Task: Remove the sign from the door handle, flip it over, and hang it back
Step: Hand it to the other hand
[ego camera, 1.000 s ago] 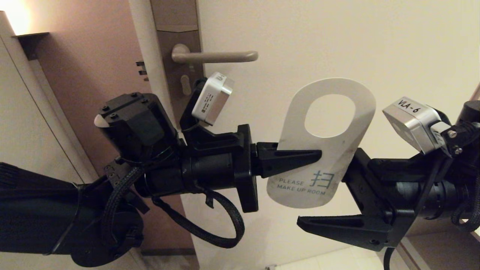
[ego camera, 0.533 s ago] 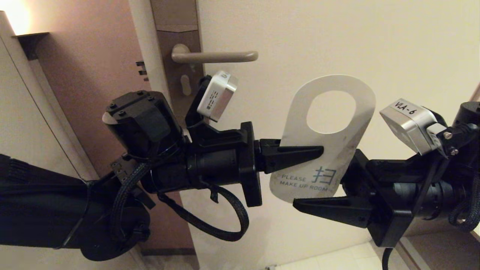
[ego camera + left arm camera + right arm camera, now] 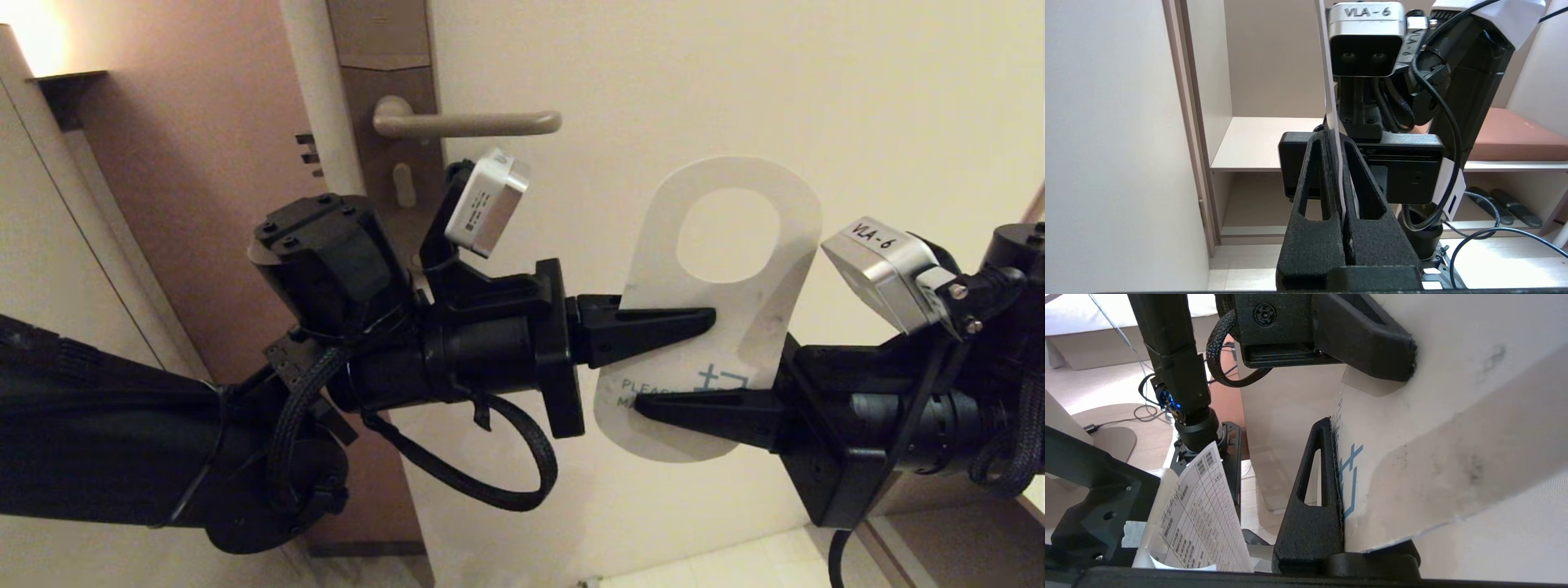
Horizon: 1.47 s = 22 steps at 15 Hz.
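Observation:
The sign [image 3: 751, 327] is off the door handle [image 3: 473, 124] and hangs upright in the air below and to the right of it, white "PLEASE MAKE UP ROOM" side facing me, oval hole on top. My left gripper [image 3: 709, 317] is shut on the sign's left edge just below the hole; the card shows edge-on between its fingers in the left wrist view [image 3: 1331, 81]. My right gripper [image 3: 645, 402] comes in from the right across the lower printed part. In the right wrist view its finger [image 3: 1323, 477] presses on the white face [image 3: 1433, 437]; the other finger is hidden behind the card.
The handle sits on a brownish lock plate [image 3: 367, 171] at the pale door's [image 3: 735, 82] left edge, with small dark latch bolts [image 3: 309, 153] beside it. A pinkish wall and door frame lie to the left. Both arms meet below the handle.
The right gripper's wide-open jaws have closed onto the sign's lower part. The left arm and the sign have shifted slightly right.

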Available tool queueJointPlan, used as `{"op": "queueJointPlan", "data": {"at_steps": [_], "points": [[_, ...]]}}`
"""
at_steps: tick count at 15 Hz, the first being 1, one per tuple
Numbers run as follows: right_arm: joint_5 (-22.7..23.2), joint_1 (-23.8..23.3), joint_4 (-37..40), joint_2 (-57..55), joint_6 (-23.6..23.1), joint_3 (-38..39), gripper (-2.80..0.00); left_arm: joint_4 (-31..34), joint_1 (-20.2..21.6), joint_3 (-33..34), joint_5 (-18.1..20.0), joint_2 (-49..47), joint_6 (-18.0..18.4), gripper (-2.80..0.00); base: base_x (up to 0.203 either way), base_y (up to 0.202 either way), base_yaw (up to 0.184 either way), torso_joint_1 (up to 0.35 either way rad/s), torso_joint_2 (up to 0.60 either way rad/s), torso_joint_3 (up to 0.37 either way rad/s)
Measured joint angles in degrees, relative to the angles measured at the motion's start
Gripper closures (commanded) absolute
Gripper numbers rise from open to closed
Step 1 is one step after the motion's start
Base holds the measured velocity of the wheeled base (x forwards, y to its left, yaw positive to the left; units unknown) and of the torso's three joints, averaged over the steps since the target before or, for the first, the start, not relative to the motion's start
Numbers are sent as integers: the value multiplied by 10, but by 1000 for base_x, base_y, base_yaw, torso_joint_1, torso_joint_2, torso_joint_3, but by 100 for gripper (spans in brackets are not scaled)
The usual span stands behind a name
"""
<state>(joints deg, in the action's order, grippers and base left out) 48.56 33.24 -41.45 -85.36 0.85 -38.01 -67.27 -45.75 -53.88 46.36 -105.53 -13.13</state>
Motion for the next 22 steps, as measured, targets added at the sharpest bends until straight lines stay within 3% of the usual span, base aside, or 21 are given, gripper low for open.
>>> {"op": "queueJointPlan", "data": {"at_steps": [1, 2, 10, 16, 22], "points": [[0, 0, 0, 0, 0, 1, 0, 0, 0, 1, 0, -1, 1, 0, 0, 0, 0, 0, 0, 0], [0, 0, 0, 0, 0, 1, 0, 0, 0, 2, 0, -1, 2, -280, 0, 0, 0, 0, 0, 0], [1, 1, -1, -3, -1, 1, 0, -30, -1, 16, -1, -4, -12, -280, 0, 0, 0, 0, 0, 0], [-2, -7, 0, -1, -2, 14, 0, -81, 14, 90, -2, 18, -13, -280, 0, 0, 0, 0, 0, 0], [-3, -21, 0, 8, -4, 40, 0, -84, 44, 144, -5, 65, -10, -280, 0, 0, 0, 0, 0, 0]]}}
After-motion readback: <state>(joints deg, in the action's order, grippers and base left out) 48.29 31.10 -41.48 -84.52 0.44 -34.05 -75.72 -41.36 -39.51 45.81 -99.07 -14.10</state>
